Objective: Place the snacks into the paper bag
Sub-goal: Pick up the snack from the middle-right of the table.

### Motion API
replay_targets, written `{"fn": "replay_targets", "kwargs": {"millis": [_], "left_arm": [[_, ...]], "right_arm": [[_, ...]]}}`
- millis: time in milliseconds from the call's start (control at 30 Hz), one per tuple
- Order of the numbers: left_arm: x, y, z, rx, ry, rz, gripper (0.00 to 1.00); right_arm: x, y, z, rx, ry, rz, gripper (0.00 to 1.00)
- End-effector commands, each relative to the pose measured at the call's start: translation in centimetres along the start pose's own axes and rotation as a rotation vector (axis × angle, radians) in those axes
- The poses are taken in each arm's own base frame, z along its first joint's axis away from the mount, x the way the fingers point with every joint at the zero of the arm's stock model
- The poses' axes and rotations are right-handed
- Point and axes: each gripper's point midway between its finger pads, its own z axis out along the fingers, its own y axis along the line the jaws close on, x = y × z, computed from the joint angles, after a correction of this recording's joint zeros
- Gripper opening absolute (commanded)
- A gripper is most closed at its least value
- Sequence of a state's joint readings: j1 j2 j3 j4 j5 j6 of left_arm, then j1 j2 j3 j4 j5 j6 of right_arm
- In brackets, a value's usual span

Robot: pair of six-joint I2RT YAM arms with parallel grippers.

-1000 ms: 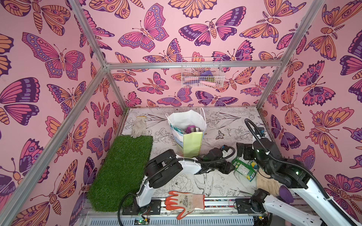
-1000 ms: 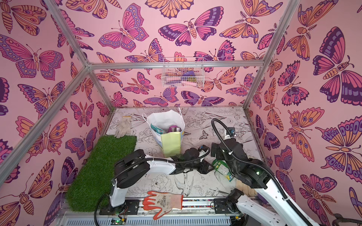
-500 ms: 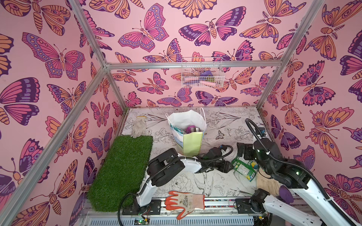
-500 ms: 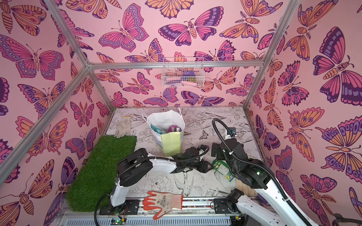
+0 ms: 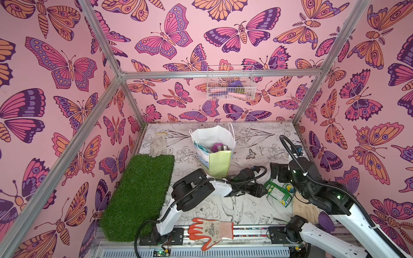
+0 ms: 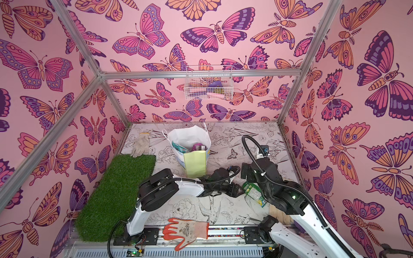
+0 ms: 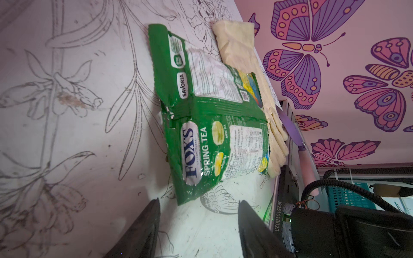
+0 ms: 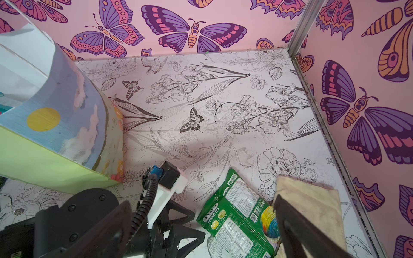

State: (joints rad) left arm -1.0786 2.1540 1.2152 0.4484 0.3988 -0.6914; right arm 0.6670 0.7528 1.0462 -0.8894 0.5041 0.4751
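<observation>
We see a crumpled green packet (image 7: 207,125) lying flat just beyond the open left fingers (image 7: 143,225). Near them the bag (image 5: 218,163) stands upright, holding a teal packet (image 5: 201,148) and a purple packet (image 5: 217,147).

Paper bag (image 5: 218,160) upright, packets (image 5: 220,147) visible inside. Green packet (image 5: 278,192) lies flat, front-right of the bag; left gripper (image 5: 260,191) just beside it, on the bag side.
</observation>
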Motion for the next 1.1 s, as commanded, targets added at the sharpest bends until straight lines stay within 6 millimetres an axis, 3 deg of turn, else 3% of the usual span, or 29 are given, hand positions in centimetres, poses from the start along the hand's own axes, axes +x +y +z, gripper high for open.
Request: {"fn": "replay_targets", "kwargs": {"millis": [0, 1067], "left_arm": [[-0.2, -0.2, 0.4, 0.025, 0.007, -0.003, 0.58], [-0.5, 0.3, 2.5, 0.056, 0.024, -0.026, 0.58]], "right_arm": [[-0.2, -0.2, -0.1, 0.007, -0.005, 0.017, 0.99], [0.0, -0.9, 0.1, 0.023, -0.011, 0.019, 0.99]]}}
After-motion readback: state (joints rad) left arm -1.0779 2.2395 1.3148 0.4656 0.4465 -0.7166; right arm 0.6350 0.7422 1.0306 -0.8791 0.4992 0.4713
